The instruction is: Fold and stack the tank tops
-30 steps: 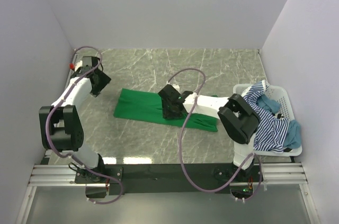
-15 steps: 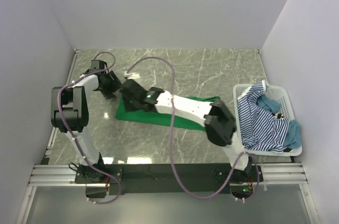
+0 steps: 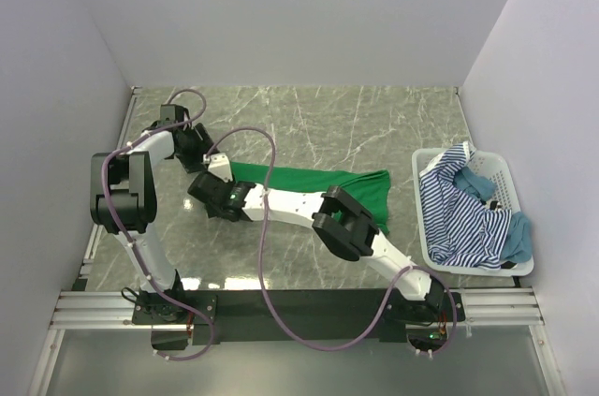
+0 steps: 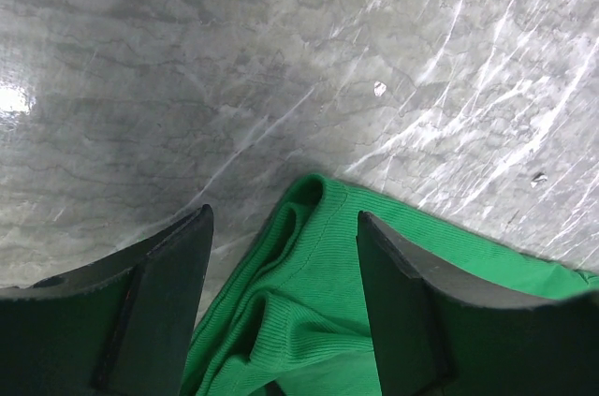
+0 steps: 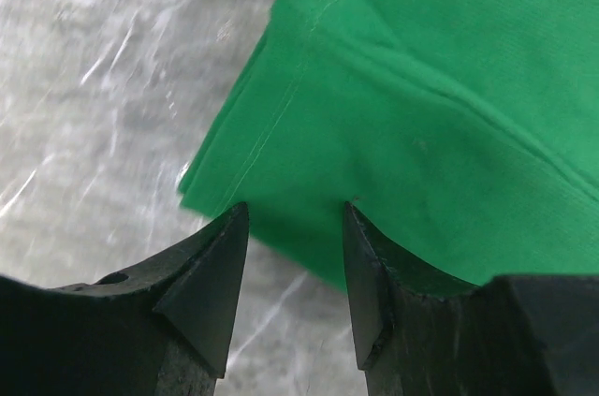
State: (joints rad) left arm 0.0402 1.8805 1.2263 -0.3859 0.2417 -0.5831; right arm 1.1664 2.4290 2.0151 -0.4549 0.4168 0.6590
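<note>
- Green tank top [image 4: 309,321]: soft, matt, ribbed knit cloth with a stitched hem.
- Table [image 4: 281,59]: smooth, glossy grey stone look with white veins.
- Basket [image 3: 503,178]: white slatted plastic.
- Striped tank top [image 3: 459,213] in the basket: limp cloth.
- Right gripper [image 5: 293,218]: matt black plastic.

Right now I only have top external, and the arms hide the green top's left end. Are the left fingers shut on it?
Observer: No. The left wrist view shows the left fingers open, with a bunched corner of the green tank top between them.
Operator: Right side?
Observer: The right fingers are open too, either side of a hemmed edge.
Operator: Single layer there?
Observer: It looks doubled; more than one edge shows at that corner.
</note>
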